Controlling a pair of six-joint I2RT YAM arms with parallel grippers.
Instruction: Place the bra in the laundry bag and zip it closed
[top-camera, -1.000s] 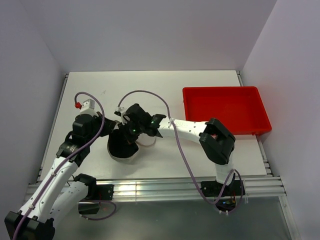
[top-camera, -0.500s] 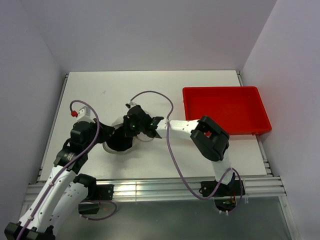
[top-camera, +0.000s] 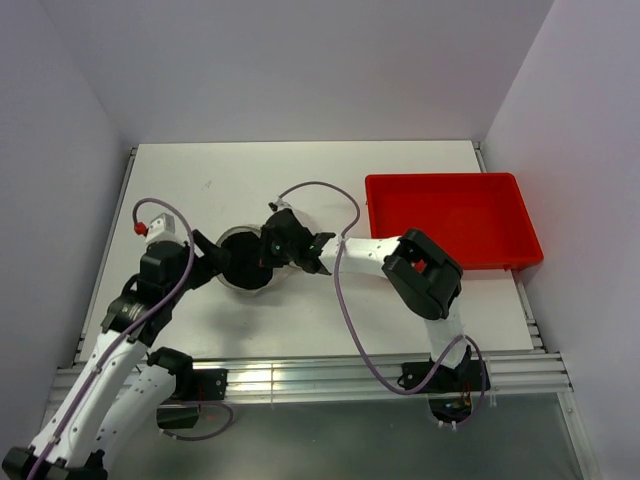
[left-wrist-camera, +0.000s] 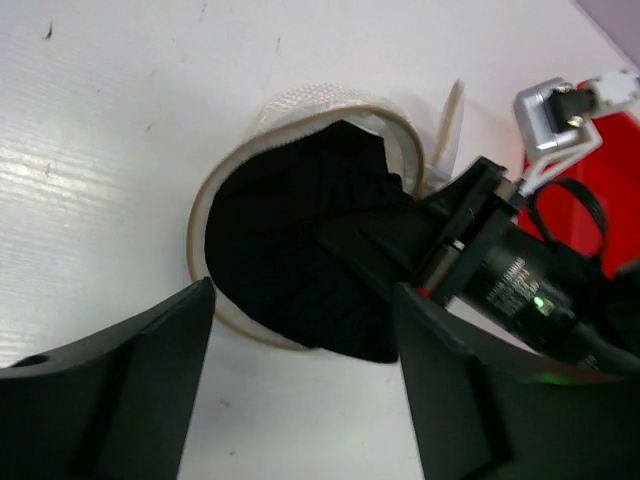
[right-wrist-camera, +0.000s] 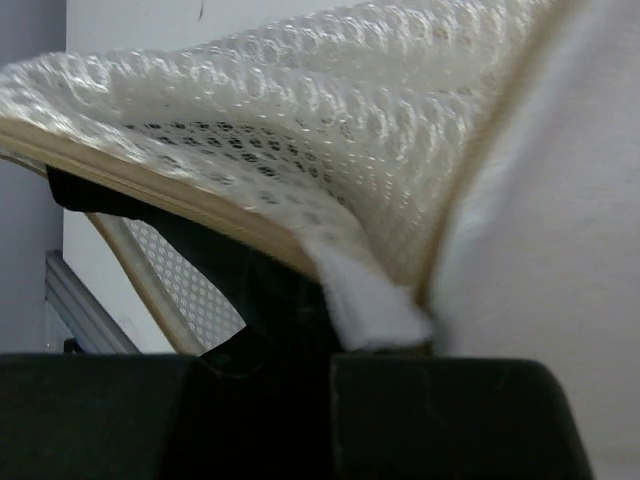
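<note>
The laundry bag (top-camera: 232, 240) is a white mesh cylinder lying at the table's middle left, its rim (left-wrist-camera: 205, 195) pale and round. The black bra (top-camera: 247, 270) fills its mouth and bulges out over the near rim (left-wrist-camera: 300, 250). My left gripper (top-camera: 208, 260) stands open above the left edge of the bag, with nothing between its fingers. From the right, my right gripper (top-camera: 272, 248) is shut on the bra inside the bag's mesh edge (right-wrist-camera: 370, 300); the bra shows dark under that edge (right-wrist-camera: 260, 290).
A red rectangular bin (top-camera: 450, 215) stands at the back right of the white table (top-camera: 400, 320). The right arm stretches across the table's middle towards the bag. Metal rails run along the near edge.
My left gripper has opened and drawn back to the left, off the bra. The bag, with my right gripper holding the bra in its mouth, has shifted a little towards the back of the table.
</note>
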